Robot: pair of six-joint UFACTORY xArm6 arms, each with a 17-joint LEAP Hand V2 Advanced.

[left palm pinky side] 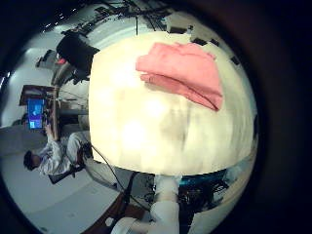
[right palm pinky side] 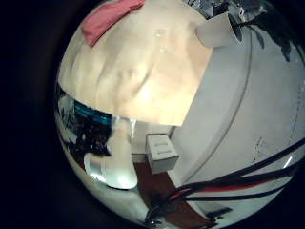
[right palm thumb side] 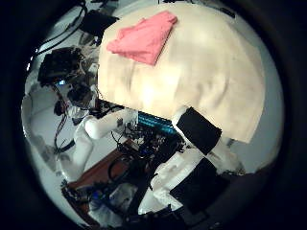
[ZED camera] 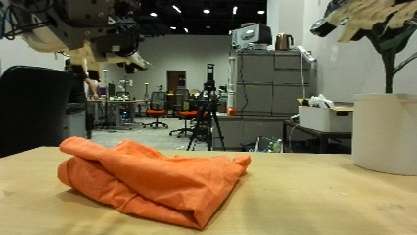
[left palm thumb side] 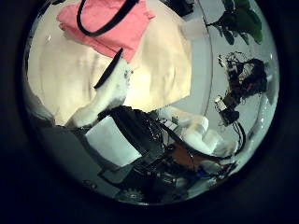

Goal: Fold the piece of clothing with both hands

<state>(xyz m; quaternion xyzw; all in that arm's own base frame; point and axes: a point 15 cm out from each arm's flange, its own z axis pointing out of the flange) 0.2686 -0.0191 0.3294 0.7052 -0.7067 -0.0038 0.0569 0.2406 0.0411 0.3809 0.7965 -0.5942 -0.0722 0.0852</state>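
An orange piece of clothing (ZED camera: pixel 150 176) lies folded in a loose bundle on the light wooden table (ZED camera: pixel 326 206). My left hand (ZED camera: pixel 78 29) hangs high above the table, above and beside the cloth, with relaxed fingers that hold nothing. My right hand (ZED camera: pixel 372 18) is high up on the other side, away from the cloth, with straight fingers that hold nothing. The cloth lies far below on the table in the left little finger side palm view (left palm pinky side: pixel 180 73), the left thumb side palm view (left palm thumb side: pixel 131 28), the right little finger side palm view (right palm pinky side: pixel 107 19) and the right thumb side palm view (right palm thumb side: pixel 142 40).
A tall white pot (ZED camera: pixel 385 132) with a plant stands at the table's edge under my right hand. A black chair (ZED camera: pixel 32 108) stands behind the table on the left hand's side. Bare table top lies around the cloth.
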